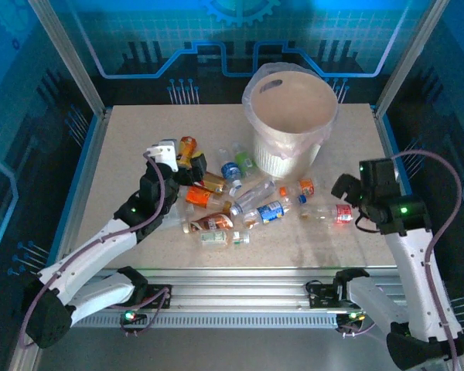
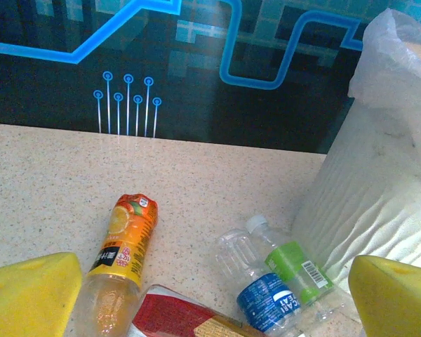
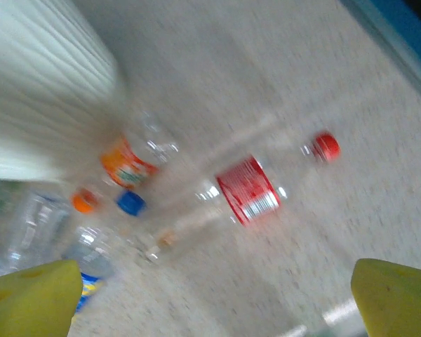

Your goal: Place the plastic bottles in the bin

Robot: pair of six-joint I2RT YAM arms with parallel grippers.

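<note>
Lying flat, red-labelled bottle [image 3: 247, 189] points cap away from bin [image 3: 42, 84]; left tool [image 2: 214, 309], right tool [image 3: 214, 302] both released

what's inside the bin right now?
From above, the bin holds plain pale bag liner and no visible bottle. Its near rim hides the lower near wall, so that patch is unchecked. The bottles lie on the table beside it.
</note>
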